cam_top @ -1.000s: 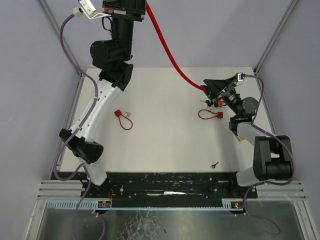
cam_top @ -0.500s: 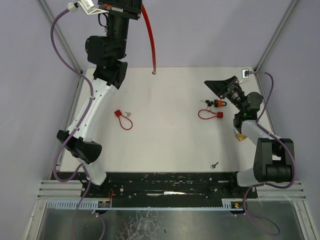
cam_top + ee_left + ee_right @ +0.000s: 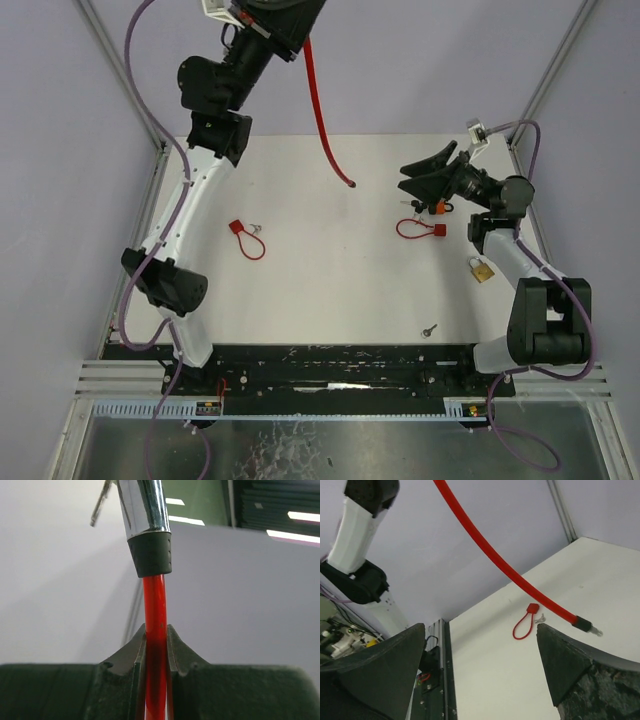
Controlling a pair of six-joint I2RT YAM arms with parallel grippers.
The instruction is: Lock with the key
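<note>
My left gripper (image 3: 156, 636) clamps the long red cable (image 3: 322, 110) held high, my right gripper (image 3: 404, 180) gapes beside the small orange padlock (image 3: 438, 207), and the small metal key (image 3: 430, 329) lies well apart, nearer me.

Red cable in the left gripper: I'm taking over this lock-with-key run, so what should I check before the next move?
1. Is the left gripper shut on the red cable: ok.
2. Is the right gripper open and holding nothing: ok.
3. Is the cable's free end seated in a lock body: not ok, it hangs loose.
4. Is the key in a gripper: not ok, it lies on the table.
5. Which lock that key fits: cannot tell.
</note>
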